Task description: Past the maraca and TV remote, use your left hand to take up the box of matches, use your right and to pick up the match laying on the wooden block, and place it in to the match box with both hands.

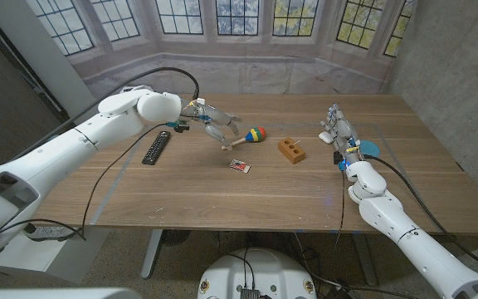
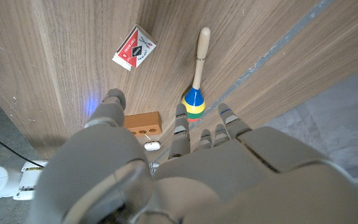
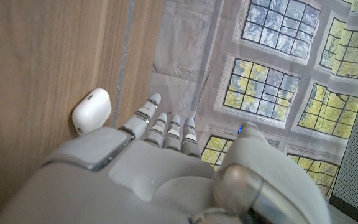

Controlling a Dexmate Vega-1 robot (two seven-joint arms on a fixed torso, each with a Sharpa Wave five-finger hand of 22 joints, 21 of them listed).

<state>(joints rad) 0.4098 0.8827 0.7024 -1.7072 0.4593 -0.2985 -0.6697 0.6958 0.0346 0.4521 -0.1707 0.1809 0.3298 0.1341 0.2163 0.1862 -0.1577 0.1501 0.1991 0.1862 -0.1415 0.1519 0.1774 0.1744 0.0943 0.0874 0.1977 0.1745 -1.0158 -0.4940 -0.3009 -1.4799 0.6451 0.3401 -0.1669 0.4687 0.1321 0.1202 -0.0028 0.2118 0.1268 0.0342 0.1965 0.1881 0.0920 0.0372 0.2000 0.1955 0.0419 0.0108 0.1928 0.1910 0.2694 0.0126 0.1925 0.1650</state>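
Wooden table (image 1: 247,195), light grain, a pale taped line running along its top. On it: black TV remote (image 1: 157,147) toward the left; maraca (image 1: 248,138) with a pale handle and a blue, yellow and green head near the middle; red-and-white matchbox (image 1: 239,166) just in front of the maraca; orange-brown wooden block (image 1: 290,150) to its right. Near the right side sits a small white rounded case (image 3: 92,110).

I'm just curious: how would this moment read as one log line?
left hand: open, above maraca | right hand: open | matchbox: on table, untouched | wooden block: untouched
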